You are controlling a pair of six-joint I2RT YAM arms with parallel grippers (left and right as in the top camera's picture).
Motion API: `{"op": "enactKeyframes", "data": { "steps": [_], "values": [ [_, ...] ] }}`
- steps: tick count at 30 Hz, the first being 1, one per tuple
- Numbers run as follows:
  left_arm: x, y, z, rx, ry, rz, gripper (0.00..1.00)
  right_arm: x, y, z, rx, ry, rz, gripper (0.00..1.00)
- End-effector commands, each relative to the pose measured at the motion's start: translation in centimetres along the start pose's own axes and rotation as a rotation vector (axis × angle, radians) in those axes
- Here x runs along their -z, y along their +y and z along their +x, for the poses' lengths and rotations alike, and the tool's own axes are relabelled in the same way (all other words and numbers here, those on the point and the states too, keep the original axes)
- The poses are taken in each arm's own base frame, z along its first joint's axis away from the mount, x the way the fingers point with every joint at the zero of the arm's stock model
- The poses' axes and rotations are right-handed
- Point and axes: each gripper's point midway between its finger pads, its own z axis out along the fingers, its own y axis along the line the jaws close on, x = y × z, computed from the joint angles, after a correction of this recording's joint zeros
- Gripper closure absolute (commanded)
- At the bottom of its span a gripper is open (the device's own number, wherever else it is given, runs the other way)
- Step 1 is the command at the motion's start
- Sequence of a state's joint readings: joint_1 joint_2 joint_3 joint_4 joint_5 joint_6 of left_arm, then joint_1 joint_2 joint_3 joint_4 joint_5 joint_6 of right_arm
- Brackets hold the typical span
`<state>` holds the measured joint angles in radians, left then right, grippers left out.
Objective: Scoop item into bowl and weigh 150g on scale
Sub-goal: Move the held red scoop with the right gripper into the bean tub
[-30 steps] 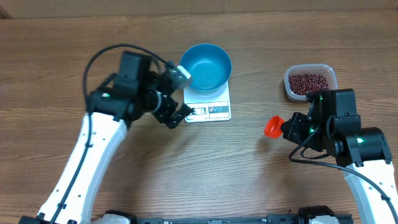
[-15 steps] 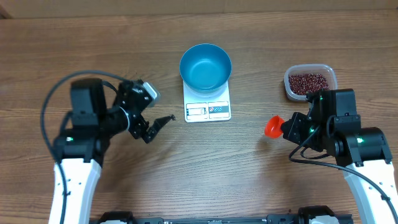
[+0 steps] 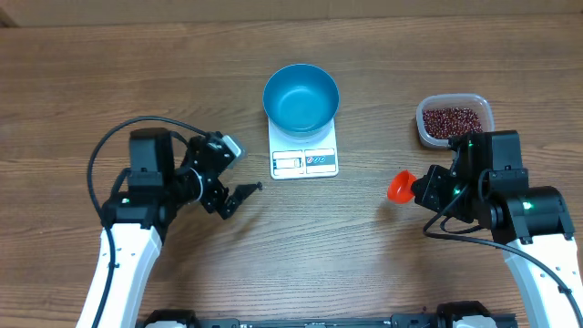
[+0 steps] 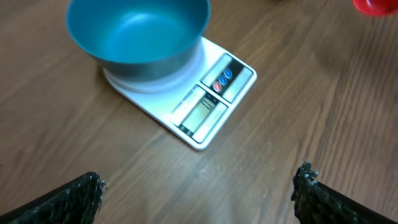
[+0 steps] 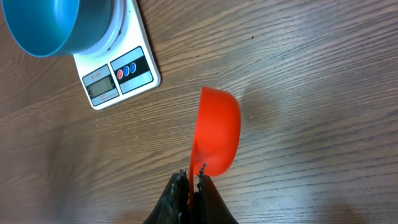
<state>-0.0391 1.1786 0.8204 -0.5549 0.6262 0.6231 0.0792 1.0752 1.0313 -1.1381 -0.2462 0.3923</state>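
Note:
The blue bowl (image 3: 301,96) stands empty on the white scale (image 3: 306,162) at the table's middle back. The item, dark red beans (image 3: 450,119), fills a clear tub at the right. My right gripper (image 3: 416,188) is shut on the handle of an orange-red scoop (image 3: 398,186), which is empty and lies right of the scale. In the right wrist view the scoop (image 5: 217,134) sticks out ahead of the gripper (image 5: 193,179), tipped on its side. My left gripper (image 3: 239,169) stands open over bare wood, left of the scale. Its view shows bowl (image 4: 137,31) and scale (image 4: 211,106) ahead.
The clear plastic tub (image 3: 486,111) holding the beans stands just behind my right arm. The wooden table (image 3: 364,264) spreads around everything. A black cable loops over my left arm (image 3: 146,182).
My left gripper pulled back from the bowl and scale towards the left, then came a little way back right, open throughout. The right arm and scoop have not moved.

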Motion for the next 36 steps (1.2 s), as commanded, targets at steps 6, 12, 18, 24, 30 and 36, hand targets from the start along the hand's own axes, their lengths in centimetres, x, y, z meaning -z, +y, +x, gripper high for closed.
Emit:
{"op": "enactKeyframes", "data": {
  "steps": [6, 12, 18, 24, 30, 36],
  "values": [
    [-1.07, 0.43, 0.44, 0.055, 0.093, -0.117, 0.00, 0.87, 0.47, -0.90, 0.006, -0.041, -0.008, 0.96],
    [-1.08, 0.52, 0.31, 0.067, 0.087, -0.120, 0.00, 0.87, 0.47, -0.90, 0.006, -0.041, -0.008, 0.96],
    [-1.09, 0.51, 0.33, 0.067, 0.088, -0.120, 0.00, 0.87, 0.46, -0.90, 0.006, -0.041, -0.008, 0.96],
    [-1.09, 0.51, 0.33, 0.067, 0.088, -0.120, 0.00, 0.87, 0.46, -0.90, 0.006, -0.041, -0.008, 0.96],
    [-1.09, 0.51, 0.33, 0.067, 0.088, -0.120, 0.00, 0.87, 0.46, -0.89, 0.006, -0.040, -0.008, 0.96],
    [-1.09, 0.51, 0.33, 0.067, 0.088, -0.120, 0.00, 0.87, 0.46, -0.89, 0.006, -0.041, -0.008, 0.96]
  ]
}}
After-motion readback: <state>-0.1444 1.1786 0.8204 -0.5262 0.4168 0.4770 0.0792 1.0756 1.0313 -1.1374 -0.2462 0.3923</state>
